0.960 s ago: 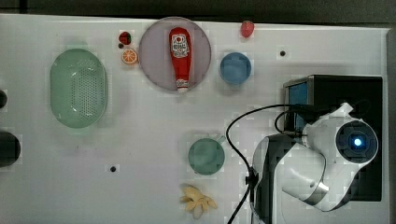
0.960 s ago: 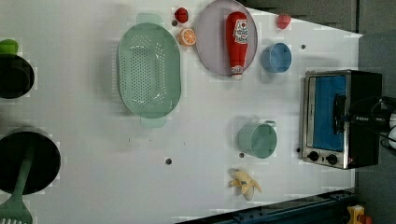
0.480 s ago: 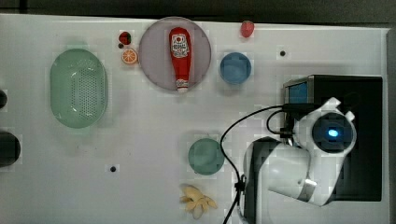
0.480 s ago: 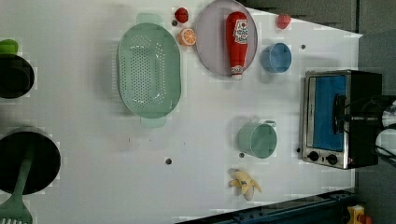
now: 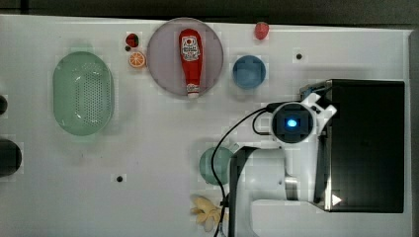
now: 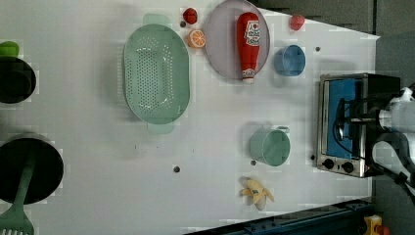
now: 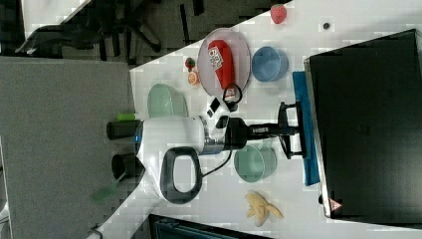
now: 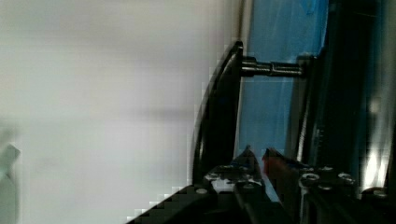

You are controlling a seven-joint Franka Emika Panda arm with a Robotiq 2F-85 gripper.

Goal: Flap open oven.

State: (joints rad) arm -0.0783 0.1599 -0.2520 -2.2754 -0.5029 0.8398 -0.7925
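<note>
Now the oven (image 6: pixel 345 122) sits at the worktop's (image 5: pixel 148 173) edge on the top view's right, near the corner on that view's lower right, its silver front frame, blue-tinted glass door and two black knobs facing the open worktop. The hand (image 7: pixel 291 130) points mostly down at the door, its fingers (image 8: pixel 247 163) nearly pressed together with only a slim gap, right against the black bar handle (image 8: pixel 219 116); whether they actually pinch the bar I cannot tell. In the right view the hand's tip meets the handle near the middle of its length, just off the glass. A green cup (image 5: pixel 216 165) stands on the worktop just beside the arm (image 5: pixel 267 173), in front of the oven.
</note>
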